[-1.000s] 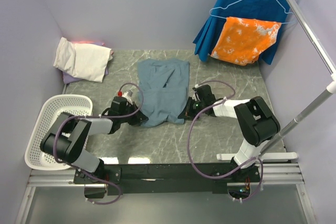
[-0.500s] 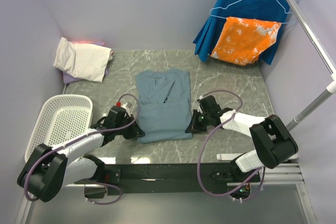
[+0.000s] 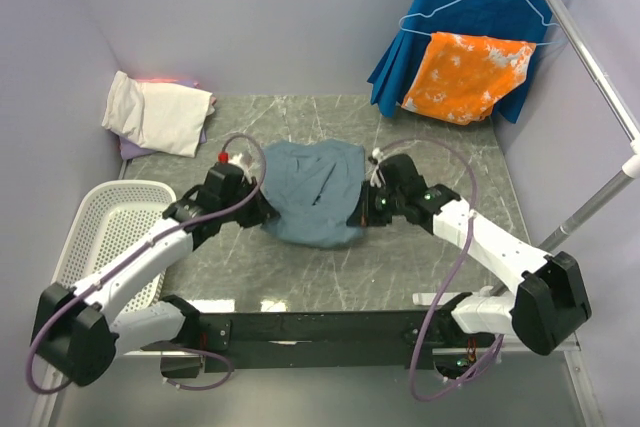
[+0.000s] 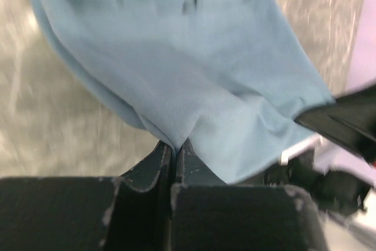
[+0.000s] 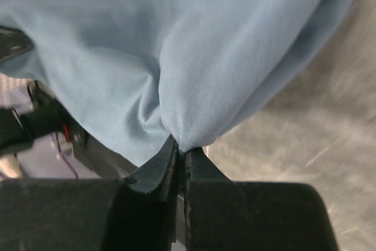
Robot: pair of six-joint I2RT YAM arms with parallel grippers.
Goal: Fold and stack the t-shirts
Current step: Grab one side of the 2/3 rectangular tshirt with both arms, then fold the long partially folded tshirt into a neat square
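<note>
T-shirt (image 3: 315,192) sags pinched between left fingers (image 4: 147,170) and right fingers (image 5: 154,170).

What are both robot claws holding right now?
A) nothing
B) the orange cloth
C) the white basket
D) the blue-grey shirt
D: each wrist view shows a fold of the blue-grey shirt pinched in shut jaws, by the left gripper and by the right gripper.
</note>
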